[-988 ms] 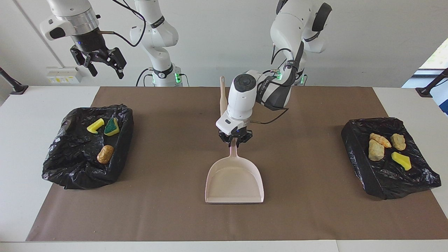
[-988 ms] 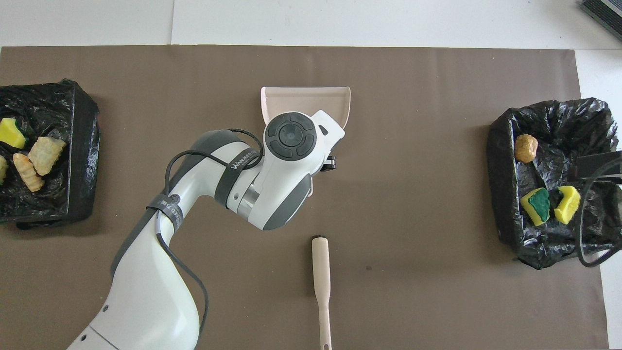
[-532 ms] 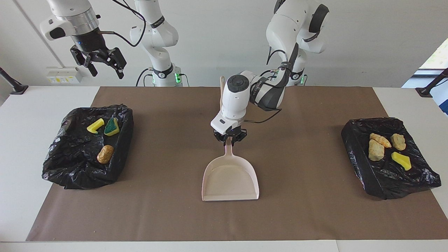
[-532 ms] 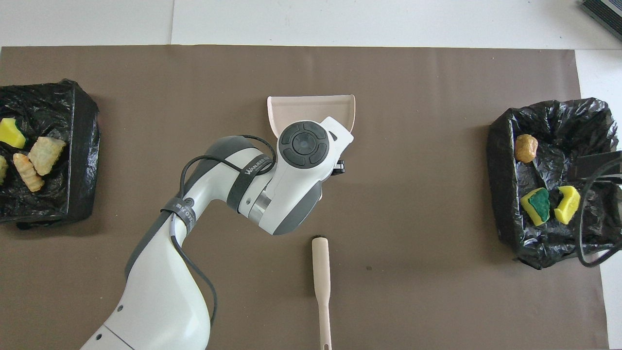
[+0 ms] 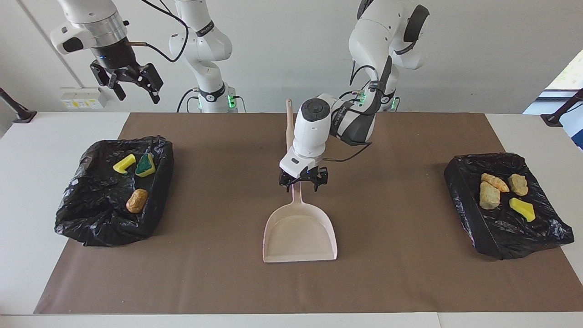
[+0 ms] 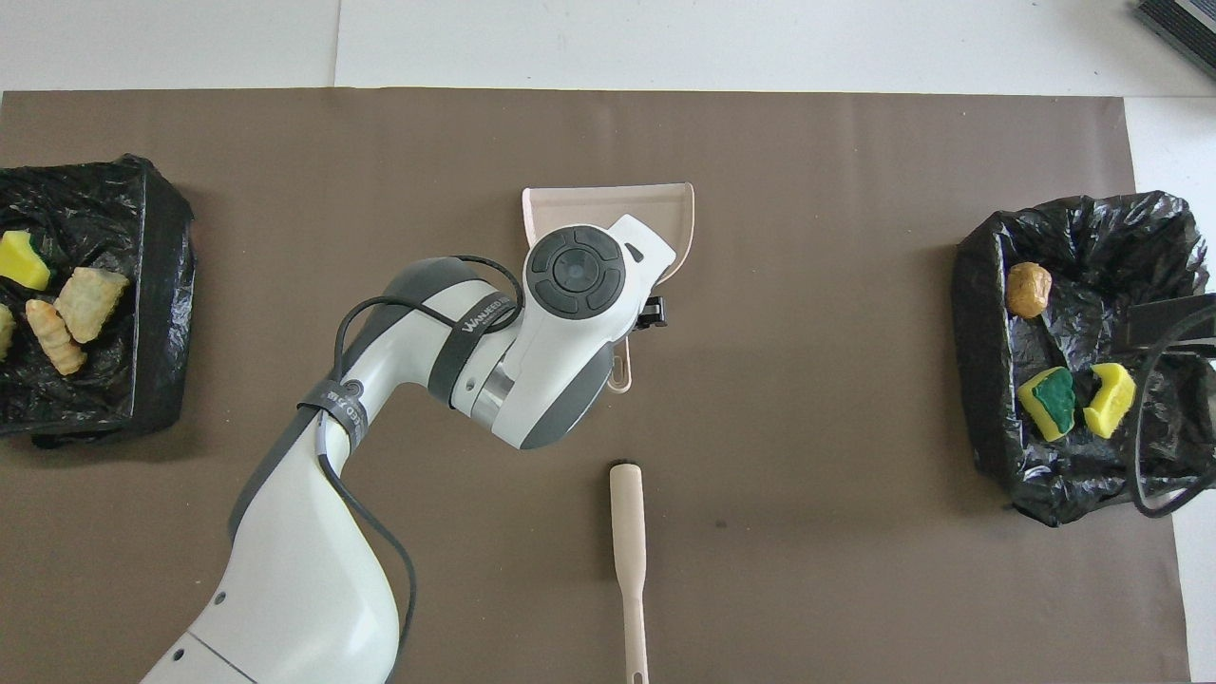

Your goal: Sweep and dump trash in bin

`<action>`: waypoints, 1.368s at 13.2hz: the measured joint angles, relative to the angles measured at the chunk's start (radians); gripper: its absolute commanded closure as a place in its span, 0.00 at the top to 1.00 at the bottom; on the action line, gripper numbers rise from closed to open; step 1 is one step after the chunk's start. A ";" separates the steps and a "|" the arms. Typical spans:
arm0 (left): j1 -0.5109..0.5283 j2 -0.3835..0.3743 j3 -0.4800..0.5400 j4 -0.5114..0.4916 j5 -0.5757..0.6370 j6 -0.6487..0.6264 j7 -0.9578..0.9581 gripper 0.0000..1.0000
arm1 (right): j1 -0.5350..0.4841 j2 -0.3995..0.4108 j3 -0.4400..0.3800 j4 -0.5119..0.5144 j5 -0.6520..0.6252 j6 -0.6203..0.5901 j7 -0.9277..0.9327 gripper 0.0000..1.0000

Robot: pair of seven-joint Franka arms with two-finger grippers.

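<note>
The trash lies in two black-lined bins. The bin (image 5: 91, 228) at the right arm's end holds a yellow sponge piece (image 5: 124, 164), a green-yellow piece (image 5: 145, 165) and a brown lump (image 5: 137, 200). The bin (image 5: 461, 200) at the left arm's end holds several beige and orange chunks (image 5: 489, 196) and a yellow piece (image 5: 522, 208). The beige dustpan (image 5: 299, 234) lies flat on the brown mat at mid-table. My left gripper (image 5: 303, 179) is open just over its handle. My right gripper (image 5: 132, 84) is open and waits high over the right arm's end.
The beige brush (image 6: 627, 551) lies on the mat nearer to the robots than the dustpan (image 6: 608, 201), handle toward the robots. The left arm covers much of the dustpan in the overhead view. The bins (image 6: 978, 380) (image 6: 161, 285) sit at the mat's two ends.
The left gripper shifted the dustpan slightly toward the right arm's end, then opened and let go of the handle. The right gripper has barely moved.
</note>
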 measured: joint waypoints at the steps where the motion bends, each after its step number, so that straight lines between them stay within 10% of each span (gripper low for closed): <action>1: 0.022 -0.018 0.003 -0.011 0.008 -0.003 0.042 1.00 | 0.007 0.000 0.000 0.000 0.000 0.000 0.000 1.00; 18: 0.477 -0.575 0.023 -0.079 0.090 -0.467 0.683 1.00 | 0.091 0.001 -0.068 0.000 0.000 0.000 0.000 1.00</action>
